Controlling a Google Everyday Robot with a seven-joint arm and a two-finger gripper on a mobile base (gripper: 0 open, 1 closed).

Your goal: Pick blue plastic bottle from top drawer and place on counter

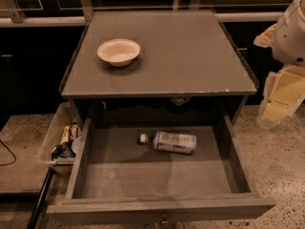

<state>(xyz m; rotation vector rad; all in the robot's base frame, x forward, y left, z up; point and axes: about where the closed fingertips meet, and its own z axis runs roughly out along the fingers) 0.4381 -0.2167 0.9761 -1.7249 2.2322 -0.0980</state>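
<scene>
The blue plastic bottle (170,142) lies on its side on the flat bottom of the top drawer (157,178), white cap pointing left, a little behind the drawer's middle. The drawer is pulled fully out below the counter (190,56). My gripper (280,97) hangs at the right edge of the view, beside the counter's right front corner and over the floor. It is well apart from the bottle and the drawer and holds nothing that I can see. The white arm (291,32) is above it.
A white bowl (118,51) stands upright on the counter's left half. A clear plastic bin of snack packets (62,140) sits on the floor against the drawer's left wall. A dark cable and a dark pole lie at lower left. Speckled floor surrounds the cabinet.
</scene>
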